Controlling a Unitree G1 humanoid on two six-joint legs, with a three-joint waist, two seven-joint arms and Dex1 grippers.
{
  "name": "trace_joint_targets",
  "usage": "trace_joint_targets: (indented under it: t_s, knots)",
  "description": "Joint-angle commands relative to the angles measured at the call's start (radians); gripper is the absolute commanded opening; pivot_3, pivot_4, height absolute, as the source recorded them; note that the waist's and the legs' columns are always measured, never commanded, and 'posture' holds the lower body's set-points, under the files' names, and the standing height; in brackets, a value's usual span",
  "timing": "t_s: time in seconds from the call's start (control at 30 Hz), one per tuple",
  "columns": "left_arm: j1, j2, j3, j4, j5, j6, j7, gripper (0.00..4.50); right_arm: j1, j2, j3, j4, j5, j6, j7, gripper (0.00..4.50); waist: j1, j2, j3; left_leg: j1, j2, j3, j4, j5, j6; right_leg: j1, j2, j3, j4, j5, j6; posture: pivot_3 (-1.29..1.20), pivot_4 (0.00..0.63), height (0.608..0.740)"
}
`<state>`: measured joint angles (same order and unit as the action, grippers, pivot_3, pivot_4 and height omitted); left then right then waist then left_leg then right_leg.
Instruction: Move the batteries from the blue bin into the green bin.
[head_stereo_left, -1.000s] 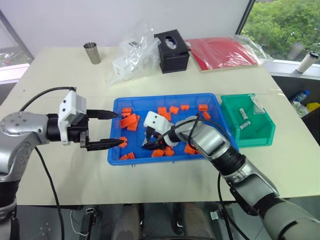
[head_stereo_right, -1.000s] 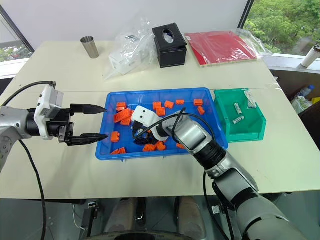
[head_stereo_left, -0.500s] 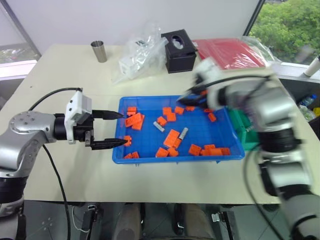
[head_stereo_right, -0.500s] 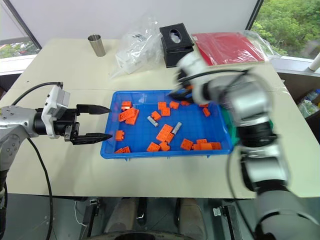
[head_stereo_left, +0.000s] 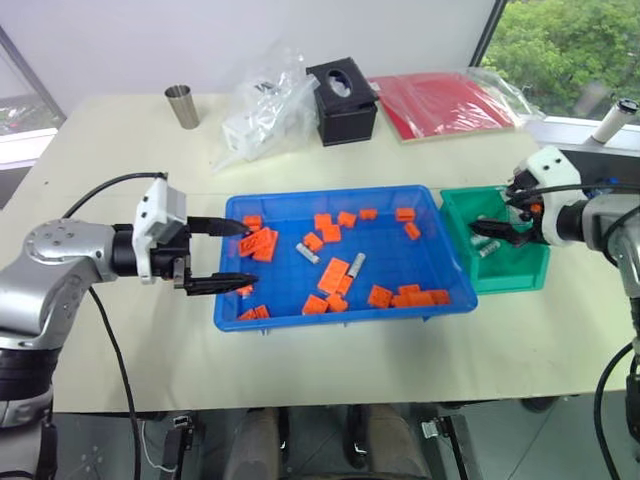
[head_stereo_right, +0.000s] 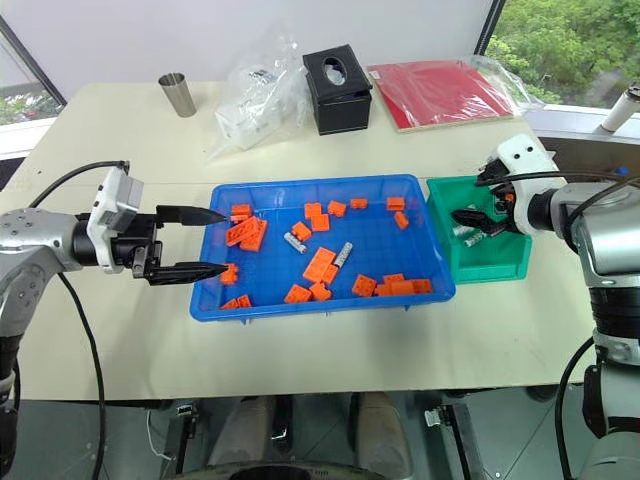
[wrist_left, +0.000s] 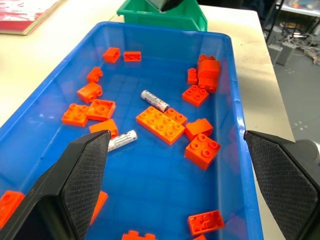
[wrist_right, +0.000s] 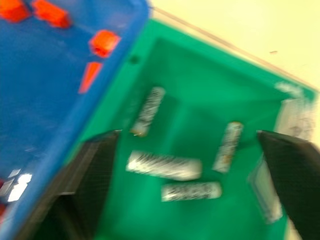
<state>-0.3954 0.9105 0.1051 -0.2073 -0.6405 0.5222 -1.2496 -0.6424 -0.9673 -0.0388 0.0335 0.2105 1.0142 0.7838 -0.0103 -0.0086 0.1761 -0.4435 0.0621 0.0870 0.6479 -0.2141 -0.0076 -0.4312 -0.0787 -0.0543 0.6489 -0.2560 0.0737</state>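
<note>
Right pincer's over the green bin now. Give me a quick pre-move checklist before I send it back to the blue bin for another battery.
1. Right pincer open, nothing held: ok.
2. Batteries lying in green bin; four counted: ok.
3. Blue bin emptied of batteries: not ok; two remain.
4. Remaining batteries free of orange bricks: ok, none on top.
5. Left pincer open at the blue bin's left rim, away from both batteries: ok.
</note>
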Motion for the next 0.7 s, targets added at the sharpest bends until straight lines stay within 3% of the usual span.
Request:
trace_joint_targets:
  t_s: [0.03, 0.17, 0.3, 0.53, 0.7]
  knots:
    - [-0.021, 0.003, 0.016, -0.003, -0.004, -0.005, -0.004, 4.50, -0.073, -0.009, -0.019, 0.017, 0.000, -0.051, 0.000, 4.47, -0.001, 0.000, 0.000, 0.000, 0.000, 0.000, 0.000, 0.000, 0.000, 0.000, 0.000, 0.000, 0.000, 0.000, 0.000, 0.00, 0.150, 0.736]
    - [-0.013, 0.003, 0.020, -0.005, -0.002, -0.009, -0.001, 4.50, -0.154, 0.058, 0.002, -0.030, 0.048, -0.029, 0.010, 4.47, -0.005, 0.000, 0.000, 0.000, 0.000, 0.000, 0.000, 0.000, 0.000, 0.000, 0.000, 0.000, 0.000, 0.000, 0.000, 0.00, 0.150, 0.736]
    - [0.000, 0.006, 0.022, -0.015, -0.002, -0.011, -0.001, 4.50, -0.202, 0.216, 0.054, -0.117, 0.106, 0.100, -0.031, 4.47, -0.009, 0.000, 0.000, 0.000, 0.001, 0.000, -0.001, 0.000, 0.000, 0.000, 0.001, 0.000, 0.000, 0.000, 0.000, 0.00, 0.150, 0.736]
    - [-0.009, 0.007, 0.007, 0.002, 0.022, -0.030, -0.015, 4.50, -0.147, 0.530, 0.144, -0.220, 0.161, 0.324, -0.184, 4.47, 0.005, 0.000, 0.000, -0.002, 0.000, -0.002, 0.000, 0.000, 0.000, 0.000, 0.000, -0.001, 0.001, 0.000, 0.000, 0.00, 0.150, 0.736]
    - [-0.020, 0.003, 0.008, 0.001, 0.026, -0.030, -0.015, 4.50, -0.117, 0.639, 0.203, -0.219, 0.165, 0.355, -0.244, 4.47, 0.002, 0.000, 0.000, -0.002, 0.000, -0.001, 0.001, 0.000, 0.000, 0.000, -0.001, -0.001, 0.001, 0.000, 0.000, 0.00, 0.150, 0.736]
